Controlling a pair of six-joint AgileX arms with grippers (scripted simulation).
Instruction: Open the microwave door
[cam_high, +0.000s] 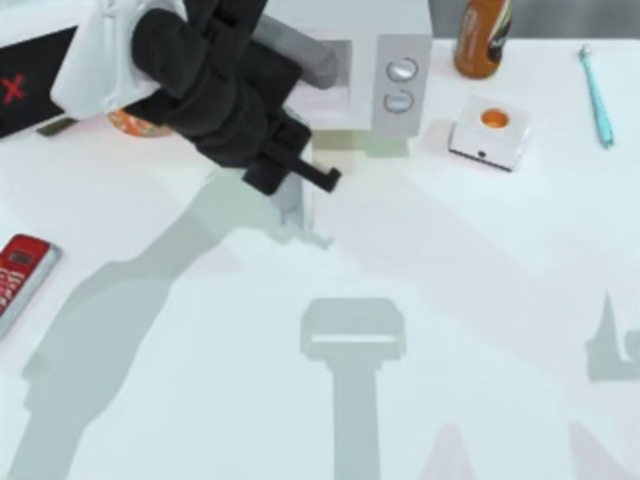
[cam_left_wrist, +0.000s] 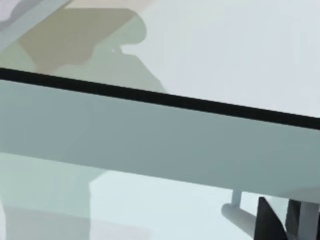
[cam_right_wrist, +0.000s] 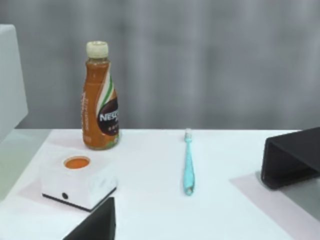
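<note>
Phone (cam_high: 22, 272), red, is seen at the table's left edge. Farther in, the left gripper (cam_high: 300, 170) is held just in front of the microwave (cam_high: 375, 60), at the far middle of the table (cam_high: 480, 300). Whether its jaws are open or closed cannot be told. The door (cam_high: 298, 205) is seen swung open, edge-on, below the gripper. To the right lie a white cube (cam_high: 488, 130), a brown bottle (cam_high: 483, 38) and a teal toothbrush (cam_high: 597, 95). The right gripper (cam_right_wrist: 200, 215) is seen with jaws apart, holding nothing.
</note>
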